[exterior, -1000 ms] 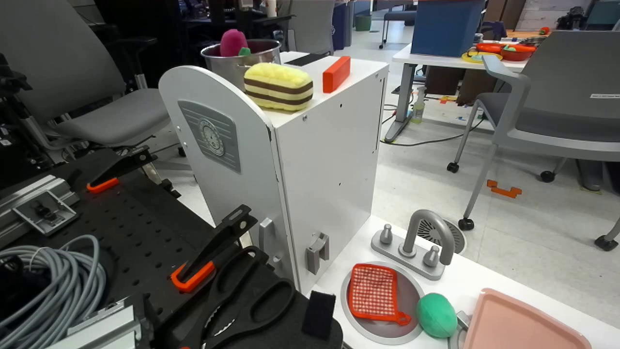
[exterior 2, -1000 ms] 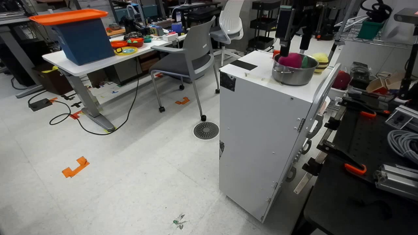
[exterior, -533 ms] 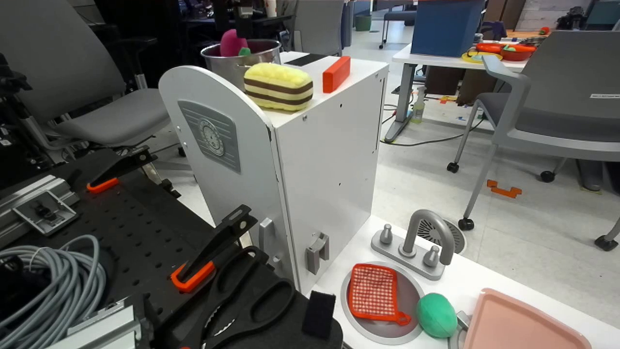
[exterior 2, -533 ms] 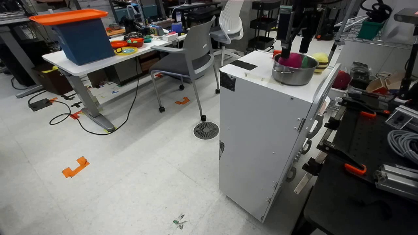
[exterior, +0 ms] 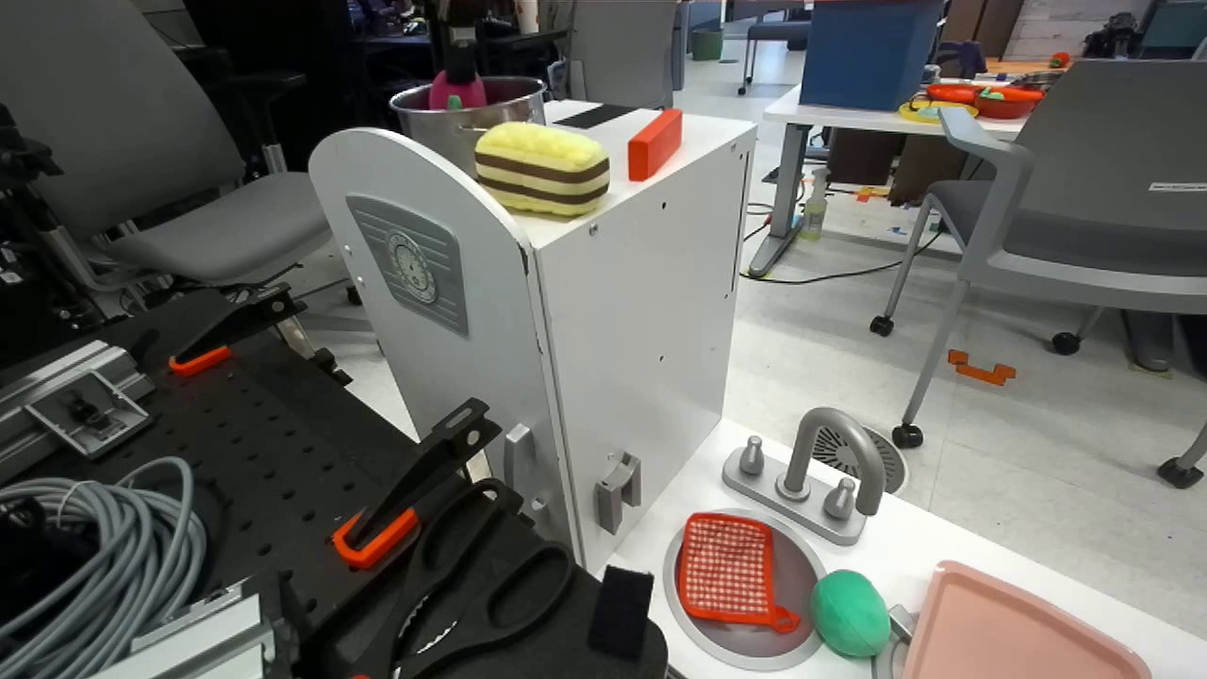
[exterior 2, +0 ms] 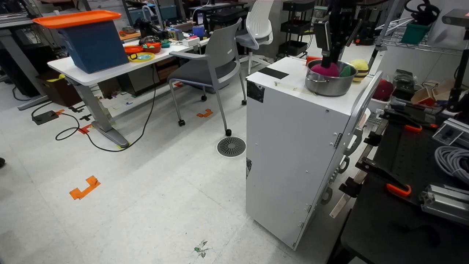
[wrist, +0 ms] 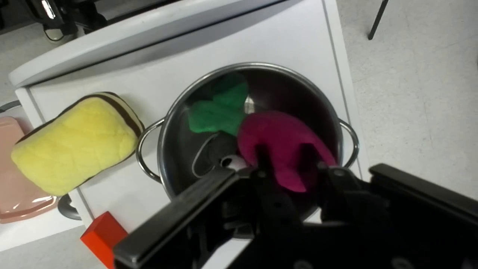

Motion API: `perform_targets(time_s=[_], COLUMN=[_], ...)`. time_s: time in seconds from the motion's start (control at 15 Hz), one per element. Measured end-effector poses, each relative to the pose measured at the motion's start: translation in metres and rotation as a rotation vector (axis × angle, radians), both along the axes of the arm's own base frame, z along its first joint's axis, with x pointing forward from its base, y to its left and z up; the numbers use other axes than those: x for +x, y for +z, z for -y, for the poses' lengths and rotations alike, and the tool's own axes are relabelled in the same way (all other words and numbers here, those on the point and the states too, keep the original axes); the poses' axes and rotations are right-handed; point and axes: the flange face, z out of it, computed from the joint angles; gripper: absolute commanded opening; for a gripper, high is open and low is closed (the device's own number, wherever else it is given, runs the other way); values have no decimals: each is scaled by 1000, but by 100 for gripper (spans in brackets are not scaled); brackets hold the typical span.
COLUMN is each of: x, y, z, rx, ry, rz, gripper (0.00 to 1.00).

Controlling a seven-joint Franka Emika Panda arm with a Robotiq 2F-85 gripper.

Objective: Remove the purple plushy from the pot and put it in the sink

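Note:
The purple plushy [wrist: 276, 129] lies inside the silver pot [exterior 2: 329, 86] on top of the white cabinet, and its top shows above the rim in both exterior views. Seen from the wrist, my gripper [wrist: 285, 147] points down into the pot. Its two dark fingers sit close together with purple cloth pinched between them, so the jaws are shut on the plushy. Their tips are dim against the cloth. Far below the pot, the sink [exterior: 797, 575] is a round basin in the white counter, with a grey faucet [exterior: 834, 420] behind it.
Also in the pot are a green leafy piece [wrist: 216, 116] and a grey object [wrist: 222, 147]. Beside the pot stand a yellow striped plush [exterior: 542, 165] and a red block [exterior: 655, 143]. A red checked mitt [exterior: 726, 571] lies in the sink. A green ball [exterior: 851, 613] touches its rim.
The gripper's fingers have come together, from wide apart to narrow around the plushy. The plushy sits slightly lower and has shifted a little; the green piece beside it has shifted too.

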Motion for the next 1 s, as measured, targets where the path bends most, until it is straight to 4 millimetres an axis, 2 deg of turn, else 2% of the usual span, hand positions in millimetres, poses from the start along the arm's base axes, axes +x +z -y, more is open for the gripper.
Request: perform_targets(time_s=[0.53, 0.6, 0.67, 0.73, 0.8, 1.0], x=[0, 0, 0, 1, 1, 0], y=[0, 1, 3, 5, 9, 24], z=[3, 3, 3, 2, 2, -3], rx=[22, 26, 34, 42, 45, 48], ry=[-2, 0, 3, 10, 20, 56], rz=[1, 4, 7, 13, 20, 51], gripper=[0, 7, 1, 4, 1, 0])
